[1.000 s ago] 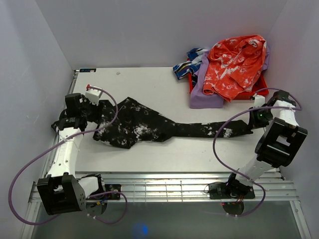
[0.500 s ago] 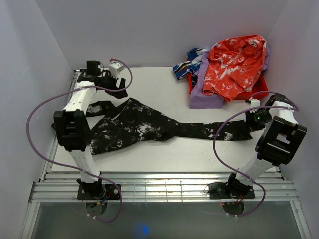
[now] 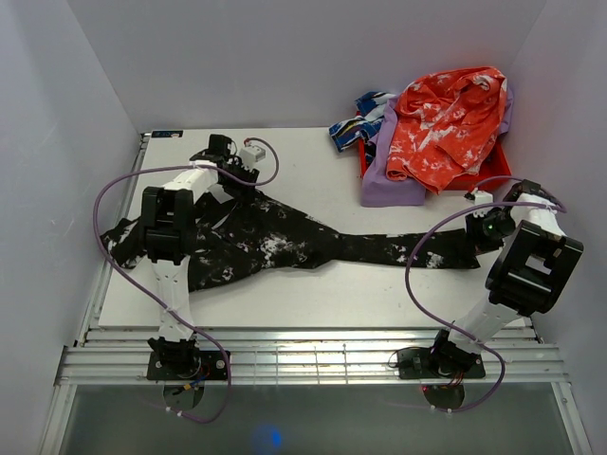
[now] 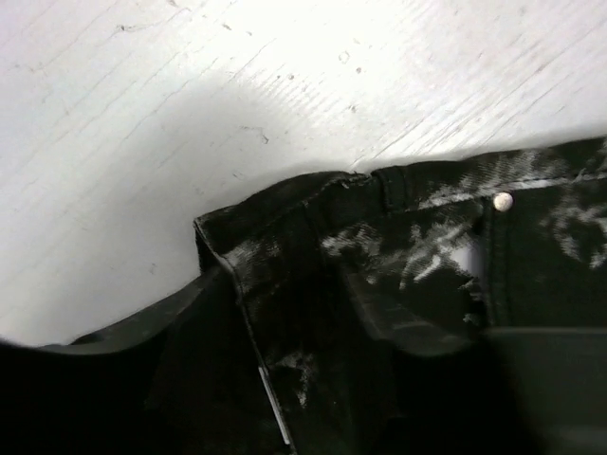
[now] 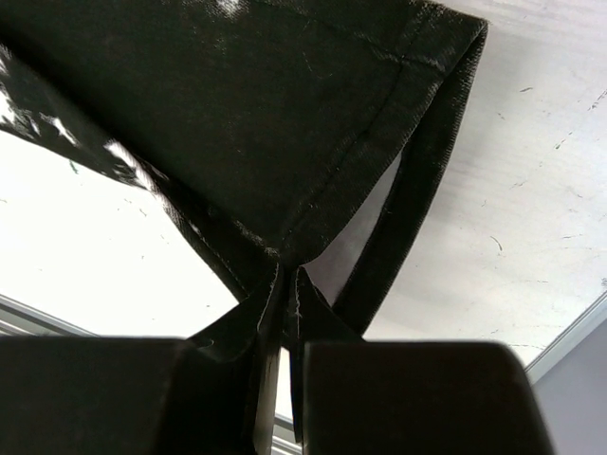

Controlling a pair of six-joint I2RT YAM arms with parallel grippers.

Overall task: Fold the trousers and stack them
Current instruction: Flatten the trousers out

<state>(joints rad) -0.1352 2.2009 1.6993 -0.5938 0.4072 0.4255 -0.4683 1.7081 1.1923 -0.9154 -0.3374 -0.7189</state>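
Note:
The black, white-blotched trousers (image 3: 275, 237) lie stretched across the table from the left edge to the right side. My left gripper (image 3: 228, 178) is down on their back left part. In the left wrist view its dark fingers stand partly open, closing, on either side of the waistband corner (image 4: 313, 204), close to a metal rivet (image 4: 503, 201). My right gripper (image 3: 482, 230) stays at the right end, shut on the hem of a trouser leg (image 5: 379, 114); the cloth is pinched between the fingertips (image 5: 287, 284).
At the back right lies a pile: an orange-red speckled garment (image 3: 446, 118) on a lilac cloth (image 3: 384, 180), with a blue-white patterned cloth (image 3: 356, 123) beside it. Walls stand close on both sides. A slatted rail (image 3: 313, 355) runs along the table's front.
My left arm left the trousers' left end, swung to the back of the table and came down on the waistband, its jaws closing. The left part of the trousers spread wider. The right arm stayed put.

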